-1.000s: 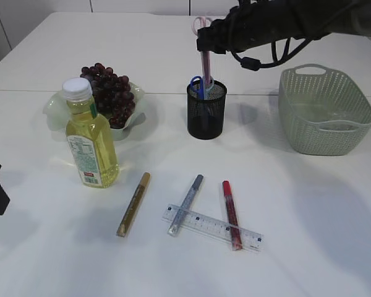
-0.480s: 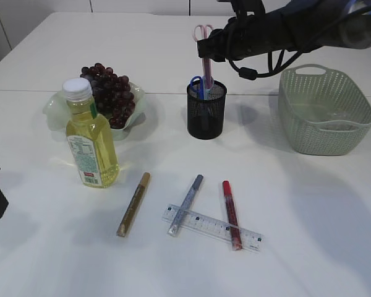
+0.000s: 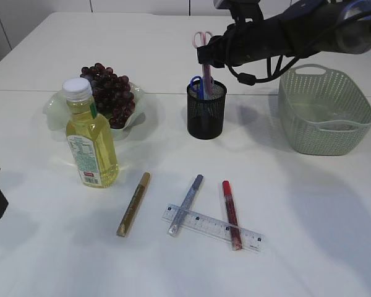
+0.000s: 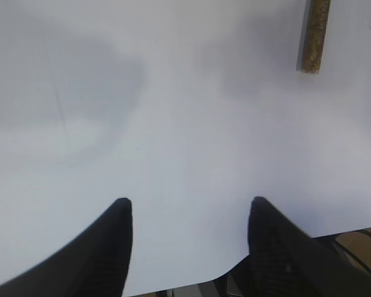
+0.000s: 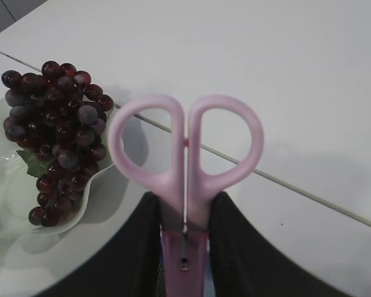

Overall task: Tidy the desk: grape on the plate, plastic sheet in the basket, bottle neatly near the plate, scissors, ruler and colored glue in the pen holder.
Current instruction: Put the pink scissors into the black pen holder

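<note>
My right gripper (image 3: pixel 211 51) is shut on pink scissors (image 3: pixel 202 39), upright, their blades reaching down into the black mesh pen holder (image 3: pixel 206 114). The right wrist view shows the scissors (image 5: pixel 173 179) clamped between my right gripper (image 5: pixel 185 201). Grapes (image 3: pixel 108 93) lie on the pale plate (image 3: pixel 54 112), and the yellow bottle (image 3: pixel 91 139) stands in front of it. A clear ruler (image 3: pixel 211 227) lies under a silver glue stick (image 3: pixel 186 204) and a red one (image 3: pixel 231 213); a gold one (image 3: pixel 133 204) lies apart. My left gripper (image 4: pixel 188 201) hangs open over bare table.
The green basket (image 3: pixel 324 111) stands at the right; a pale glossy patch shows inside it, and I cannot tell whether that is the plastic sheet. A blue handle (image 3: pixel 197 83) sticks out of the pen holder. The table's near edge shows below my left fingers (image 4: pixel 111 247).
The right arm has brought the pink scissors lower, their handles closer to the pen holder's rim. The left arm has not moved.
</note>
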`<state>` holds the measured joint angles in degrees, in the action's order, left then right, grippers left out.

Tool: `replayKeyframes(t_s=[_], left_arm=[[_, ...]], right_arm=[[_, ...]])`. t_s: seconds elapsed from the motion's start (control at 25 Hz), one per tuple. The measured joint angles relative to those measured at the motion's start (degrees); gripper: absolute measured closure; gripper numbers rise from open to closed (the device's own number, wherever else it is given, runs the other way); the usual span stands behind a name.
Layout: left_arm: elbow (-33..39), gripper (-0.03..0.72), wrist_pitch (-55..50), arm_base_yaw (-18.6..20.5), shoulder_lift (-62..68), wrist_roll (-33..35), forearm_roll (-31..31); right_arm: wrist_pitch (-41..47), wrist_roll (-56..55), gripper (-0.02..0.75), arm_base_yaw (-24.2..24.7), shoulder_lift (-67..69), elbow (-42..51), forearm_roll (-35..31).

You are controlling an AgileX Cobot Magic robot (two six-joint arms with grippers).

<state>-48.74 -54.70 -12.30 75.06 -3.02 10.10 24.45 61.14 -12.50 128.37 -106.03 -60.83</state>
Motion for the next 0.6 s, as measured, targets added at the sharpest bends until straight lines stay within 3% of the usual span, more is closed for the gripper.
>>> replayKeyframes(t_s=[0.28, 0.6], left_arm=[[0.0, 0.253, 0.0, 0.0, 0.0, 0.0, 0.0], [0.0, 0.253, -0.1, 0.0, 0.0, 0.0, 0.0]], right_arm=[[0.5, 0.0, 0.494, 0.0, 0.4, 0.1, 0.0], [2.2, 0.0, 0.381, 0.0, 1.1, 0.1, 0.0]])
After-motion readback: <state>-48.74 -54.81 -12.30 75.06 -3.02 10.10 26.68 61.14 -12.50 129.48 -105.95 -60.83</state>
